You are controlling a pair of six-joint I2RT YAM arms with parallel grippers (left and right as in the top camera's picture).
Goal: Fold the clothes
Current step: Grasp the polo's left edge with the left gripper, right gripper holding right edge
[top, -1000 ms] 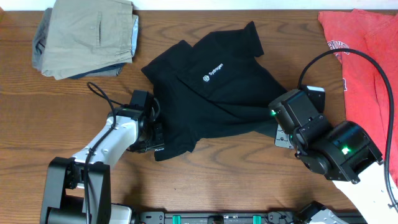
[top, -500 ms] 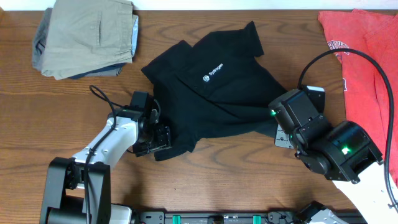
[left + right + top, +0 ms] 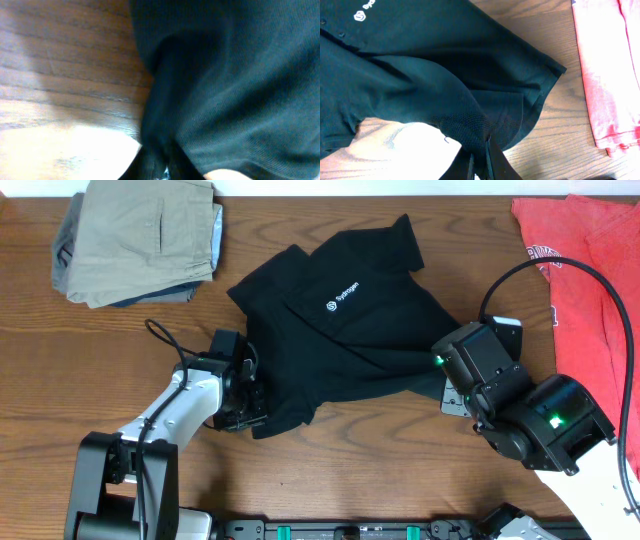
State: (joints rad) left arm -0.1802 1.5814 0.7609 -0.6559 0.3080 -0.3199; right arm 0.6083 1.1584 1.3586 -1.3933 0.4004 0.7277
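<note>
The black collared shirt (image 3: 345, 330) lies crumpled in the middle of the table, its white logo and lettering facing up. My left gripper (image 3: 252, 400) is at the shirt's lower left edge and is shut on a fold of the black fabric (image 3: 210, 100), which fills the right part of the left wrist view. My right gripper (image 3: 447, 377) is at the shirt's lower right edge and is shut on a bunched piece of the same shirt (image 3: 485, 130); the fingers (image 3: 481, 161) pinch it well above the wood.
Khaki and grey folded trousers (image 3: 140, 238) lie at the back left. A red-orange T-shirt (image 3: 590, 270) lies at the right edge; it also shows in the right wrist view (image 3: 610, 75). The table is brown wood (image 3: 350, 470).
My left gripper shifted slightly at the shirt's lower left hem, which now looks a little more tucked in. The right arm and the rest of the shirt have not moved.
</note>
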